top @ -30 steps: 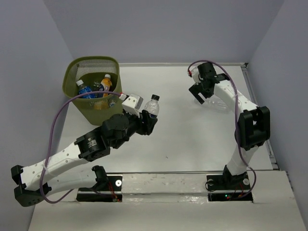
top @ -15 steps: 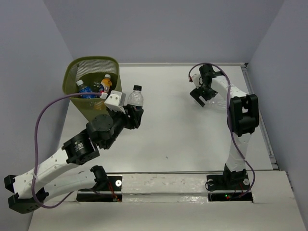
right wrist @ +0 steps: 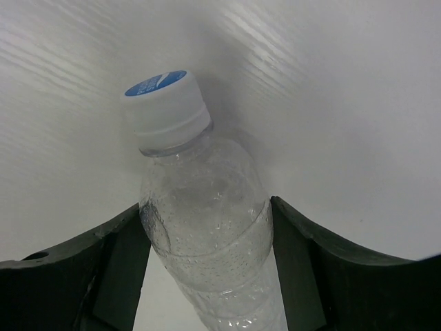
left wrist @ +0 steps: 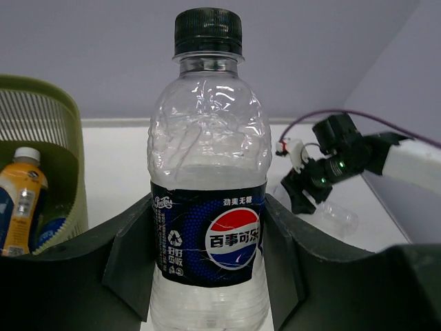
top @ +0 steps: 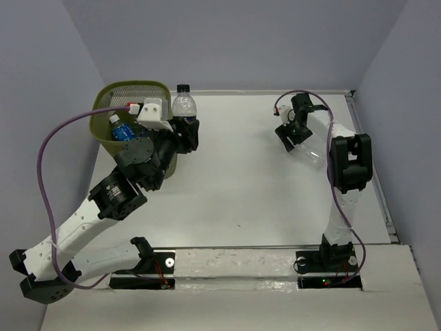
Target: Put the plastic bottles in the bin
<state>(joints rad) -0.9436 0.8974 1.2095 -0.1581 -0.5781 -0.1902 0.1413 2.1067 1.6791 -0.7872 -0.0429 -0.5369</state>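
Left arm (top: 103,200) nearer bin (top: 132,85), bottle (left wrist: 209,172) upright

We see a white table (top: 248,186) filling the middle of the top view. At its upper left stands the olive mesh bin (top: 103,129). At its upper right a clear bottle (top: 308,153) lies on its side on the bare surface.

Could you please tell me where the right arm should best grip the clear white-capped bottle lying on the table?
Grip the clear bottle round its body just below the shoulder, coming from above with fingers either side: it lies flat and the neck narrows.
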